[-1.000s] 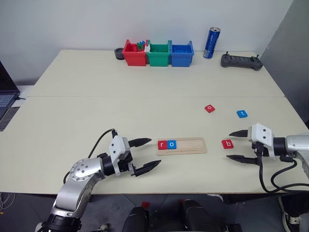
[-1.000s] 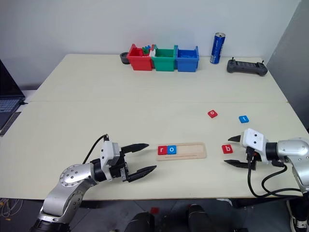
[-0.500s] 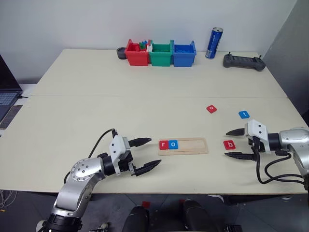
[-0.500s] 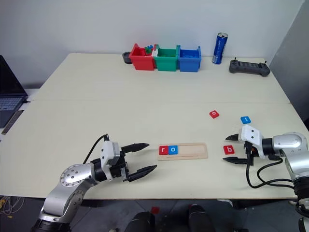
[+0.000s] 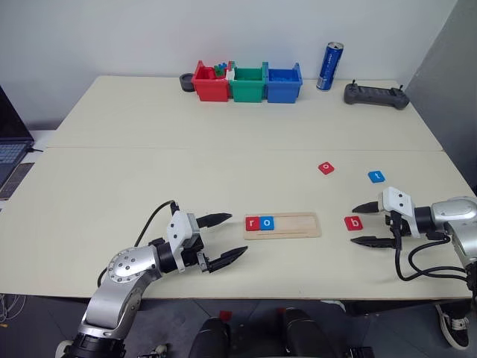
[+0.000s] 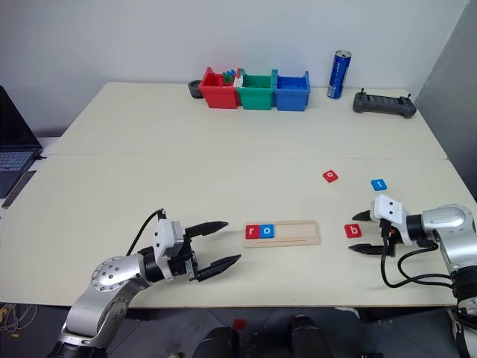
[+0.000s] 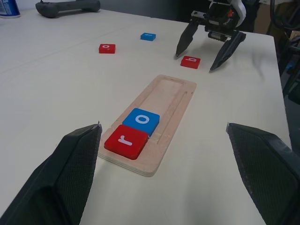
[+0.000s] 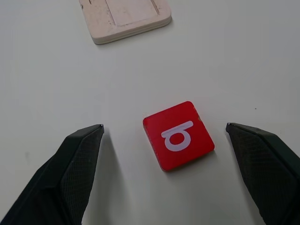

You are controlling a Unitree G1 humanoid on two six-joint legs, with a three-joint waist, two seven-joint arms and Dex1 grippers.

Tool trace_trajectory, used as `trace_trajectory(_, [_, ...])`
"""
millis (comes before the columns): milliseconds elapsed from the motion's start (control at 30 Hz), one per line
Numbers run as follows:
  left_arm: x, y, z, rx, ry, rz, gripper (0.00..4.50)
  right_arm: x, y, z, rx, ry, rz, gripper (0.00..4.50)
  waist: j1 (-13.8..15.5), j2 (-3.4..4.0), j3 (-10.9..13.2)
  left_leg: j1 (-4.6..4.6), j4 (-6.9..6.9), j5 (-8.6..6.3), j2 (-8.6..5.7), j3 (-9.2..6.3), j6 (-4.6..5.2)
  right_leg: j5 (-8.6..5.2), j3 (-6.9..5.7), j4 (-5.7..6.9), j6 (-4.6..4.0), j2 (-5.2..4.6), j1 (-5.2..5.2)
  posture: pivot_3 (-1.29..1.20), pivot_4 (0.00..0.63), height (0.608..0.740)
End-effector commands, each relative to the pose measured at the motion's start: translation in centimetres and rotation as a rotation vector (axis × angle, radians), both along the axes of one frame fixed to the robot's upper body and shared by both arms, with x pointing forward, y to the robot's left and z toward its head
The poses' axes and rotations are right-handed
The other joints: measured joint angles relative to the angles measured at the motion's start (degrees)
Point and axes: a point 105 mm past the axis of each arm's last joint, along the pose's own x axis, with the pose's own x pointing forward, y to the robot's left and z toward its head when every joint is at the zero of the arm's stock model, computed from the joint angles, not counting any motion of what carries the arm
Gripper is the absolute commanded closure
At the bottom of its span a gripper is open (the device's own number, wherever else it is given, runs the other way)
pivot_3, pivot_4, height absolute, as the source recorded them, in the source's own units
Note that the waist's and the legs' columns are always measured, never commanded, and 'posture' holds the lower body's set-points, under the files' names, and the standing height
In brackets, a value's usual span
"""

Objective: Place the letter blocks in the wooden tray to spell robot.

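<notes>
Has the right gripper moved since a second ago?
Yes. The right gripper, jaws open, has closed in on the red b block, now straddling it.

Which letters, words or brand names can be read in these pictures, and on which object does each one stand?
"r": white, on the red square tile in the light-wood tray.
"o": on the blue square tile beside it in the tray.
"b": on the red tile lying on the table between the right gripper's fingers.
"o": on the red tile farther back.
"t": on the blue tile.
Blue can: print too small to read.
</notes>
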Motion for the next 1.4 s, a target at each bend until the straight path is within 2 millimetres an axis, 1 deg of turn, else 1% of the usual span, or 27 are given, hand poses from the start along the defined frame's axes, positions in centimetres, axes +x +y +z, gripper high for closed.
trace_trajectory(33, [0.1,0.1,1.1,-0.006,-0.052,0.003,0.00,0.3,0.1,0.7,-0.006,-0.031,0.021,0.05,0.0,0.00,0.0,0.00,0.00,0.00,0.00,0.00,0.00,0.00,0.00,0.00,0.00,0.00,0.00,0.00,0.150,0.740])
trace_trajectory(867, [0.0,0.0,1.4,-0.004,-0.058,-0.019,0.00,0.7,0.4,0.1,0.008,-0.019,0.022,0.05,-0.1,0.00,0.0,0.03,0.01,0.00,0.00,0.00,0.00,0.01,0.00,0.06,-0.01,0.00,0.00,0.00,0.150,0.740])
trace_trajectory(1067, [0.4,0.1,1.7,-0.002,-0.072,-0.014,0.00,0.7,0.5,-0.1,0.003,-0.012,0.030,0.05,-0.2,0.01,0.0,0.03,0.02,0.00,0.00,0.00,0.00,0.01,0.00,0.07,-0.01,0.00,0.00,0.00,0.150,0.740])
trace_trajectory(1400, [0.2,0.1,1.6,0.003,-0.067,-0.024,0.00,0.7,0.5,-0.4,-0.010,0.008,0.043,0.05,-0.2,0.01,0.0,0.05,0.02,0.00,0.00,0.01,0.00,0.02,0.00,0.08,-0.02,0.00,0.00,0.00,0.150,0.740])
